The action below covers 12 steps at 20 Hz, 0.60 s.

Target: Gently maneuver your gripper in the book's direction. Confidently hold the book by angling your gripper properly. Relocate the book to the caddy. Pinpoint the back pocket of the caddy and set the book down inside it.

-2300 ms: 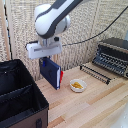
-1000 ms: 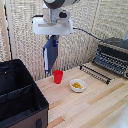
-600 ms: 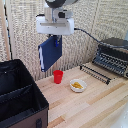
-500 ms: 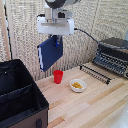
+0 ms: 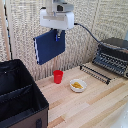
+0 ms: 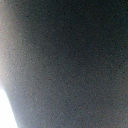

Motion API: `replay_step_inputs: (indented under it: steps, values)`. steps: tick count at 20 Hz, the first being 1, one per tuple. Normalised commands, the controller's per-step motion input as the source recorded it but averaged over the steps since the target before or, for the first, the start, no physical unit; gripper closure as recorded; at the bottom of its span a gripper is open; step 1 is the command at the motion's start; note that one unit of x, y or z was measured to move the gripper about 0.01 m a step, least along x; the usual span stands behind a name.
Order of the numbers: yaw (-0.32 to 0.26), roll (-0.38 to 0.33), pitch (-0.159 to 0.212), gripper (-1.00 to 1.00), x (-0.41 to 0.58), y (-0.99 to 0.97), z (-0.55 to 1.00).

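Book (image 5: 49,46) hangs clamped in my gripper (image 5: 58,34), high above the table (image 5: 95,102), tilted. Pickup is done. Caddy (image 5: 20,100) sits at 7 o'clock, lower down; carrying over and lowering into its back pocket (image 5: 12,77) remain.

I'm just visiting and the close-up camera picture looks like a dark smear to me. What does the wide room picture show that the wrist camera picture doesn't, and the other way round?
Only the exterior view shows the scene: the gripper holding the book in the air, the black caddy below at that view's left, a red cup, a small bowl and a toaster oven.

Only the wrist view shows a blurred dark surface filling the frame, too close to identify for certain.

Shared: possibly the book; nothing else.
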Motion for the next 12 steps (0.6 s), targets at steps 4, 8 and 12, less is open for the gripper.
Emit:
replay_step_inputs:
  steps: [4, 8, 12]
  values:
    - [-0.176, 0.134, 0.054, 1.0, 0.219, 0.41, 0.34]
    - [-0.151, 0.053, 0.003, 1.0, 0.121, 0.56, 0.47]
    - [-0.128, 0.039, 0.0, 1.0, 0.141, 0.63, 0.51]
